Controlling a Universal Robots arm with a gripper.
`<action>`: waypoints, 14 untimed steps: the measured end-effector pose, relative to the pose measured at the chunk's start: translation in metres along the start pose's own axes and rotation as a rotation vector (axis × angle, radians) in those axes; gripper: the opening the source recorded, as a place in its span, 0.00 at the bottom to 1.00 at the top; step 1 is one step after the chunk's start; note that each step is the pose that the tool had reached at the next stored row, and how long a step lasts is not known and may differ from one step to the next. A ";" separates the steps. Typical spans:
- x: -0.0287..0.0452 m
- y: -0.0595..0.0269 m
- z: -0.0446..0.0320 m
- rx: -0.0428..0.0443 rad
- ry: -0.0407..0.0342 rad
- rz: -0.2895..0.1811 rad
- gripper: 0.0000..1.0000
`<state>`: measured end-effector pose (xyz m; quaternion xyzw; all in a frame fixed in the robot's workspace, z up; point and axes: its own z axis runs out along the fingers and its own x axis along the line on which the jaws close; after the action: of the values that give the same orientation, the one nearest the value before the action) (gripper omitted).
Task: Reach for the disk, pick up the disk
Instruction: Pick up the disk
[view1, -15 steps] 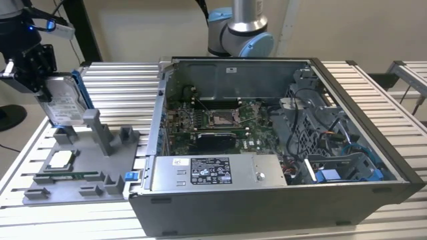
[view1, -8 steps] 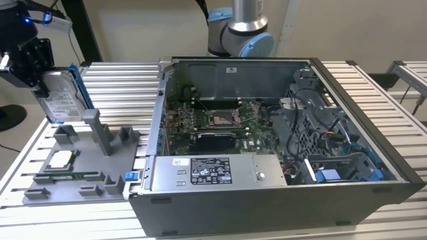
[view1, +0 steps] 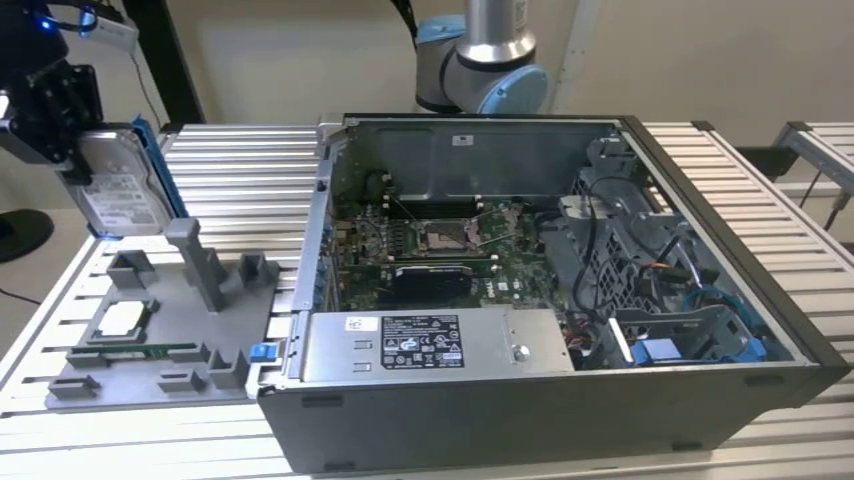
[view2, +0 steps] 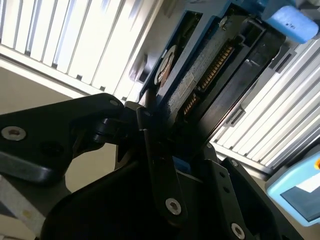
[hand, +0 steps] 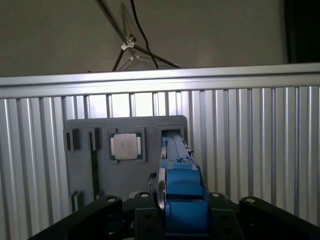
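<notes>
The disk (view1: 120, 190) is a silver-grey hard drive with a white label and blue rails. It hangs on edge above the grey tray (view1: 147, 345) at the exterior view's left. My gripper (view1: 78, 150) is shut on its upper part. In the first wrist view the disk (hand: 182, 192) appears edge-on, blue rail facing the camera, between the black fingers (hand: 107, 202) of the gripper (hand: 181, 212). Beyond it the tray (hand: 80, 170) has an empty slot. In the second wrist view the disk (view2: 210, 65) runs out from the gripper (view2: 167, 150), connector pins showing.
A small square silver chip (view1: 120, 318) (hand: 126, 146) lies on the tray, beside upright grey posts (view1: 200, 265). An open computer case (view1: 561, 250) with a labelled power-supply box (view1: 427, 345) stands at the exterior view's right. A grey arm joint with blue caps shows behind it.
</notes>
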<state>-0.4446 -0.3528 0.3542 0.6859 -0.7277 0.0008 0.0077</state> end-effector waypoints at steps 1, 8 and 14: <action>0.0000 0.0000 -0.0017 0.0000 0.0000 0.000 0.00; 0.0002 0.0001 -0.0124 0.0000 0.0000 0.000 0.00; 0.0003 0.0002 -0.0220 0.0000 0.0000 0.000 0.00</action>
<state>-0.4446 -0.3528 0.3762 0.6859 -0.7277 0.0008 0.0077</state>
